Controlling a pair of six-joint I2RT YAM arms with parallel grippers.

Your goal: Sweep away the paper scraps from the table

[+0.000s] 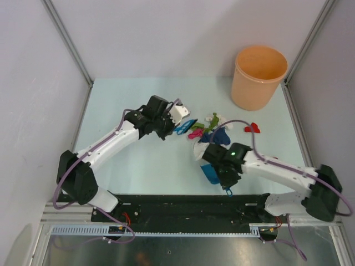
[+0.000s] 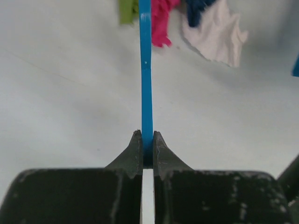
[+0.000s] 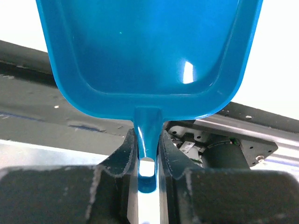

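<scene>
Judged the sweeping barely begun. Found every one of the paper scraps (image 1: 206,133) lying on the tabletop (image 1: 127,94), most of them gathered in a loose heap right of centre and between the two arms: green, magenta, white and dark blue pieces touching or just beside one another. Noted a red wad (image 1: 251,128) apart from the heap on its right, near the foot of the orange bin (image 1: 259,75). Saw none of them lifted off the surface.

Found both tools in hand. Saw the left gripper (image 2: 147,140) clamped tight on the thin shaft of a blue sweeping tool (image 2: 145,70), shown edge-on in the wrist view, its far end reaching the left side of the heap beside the green and magenta pieces. Could not tell whether that end touched them. Saw the right gripper (image 3: 147,140) closed on the handle of the blue dustpan (image 3: 149,56), held at the near side of the heap, close to the black rail (image 3: 23,65) and just short of the nearest white piece.

Turned to the containers. Found the dustpan's scoop bare, with only a glint on the plastic. Made out no paper in the part of the bin's interior that showed from above. Reckoned everything left to do: setting the pan's lip down beside the heap, pushing the pieces in, fetching the red wad, and presumably tipping the load into the bin.
</scene>
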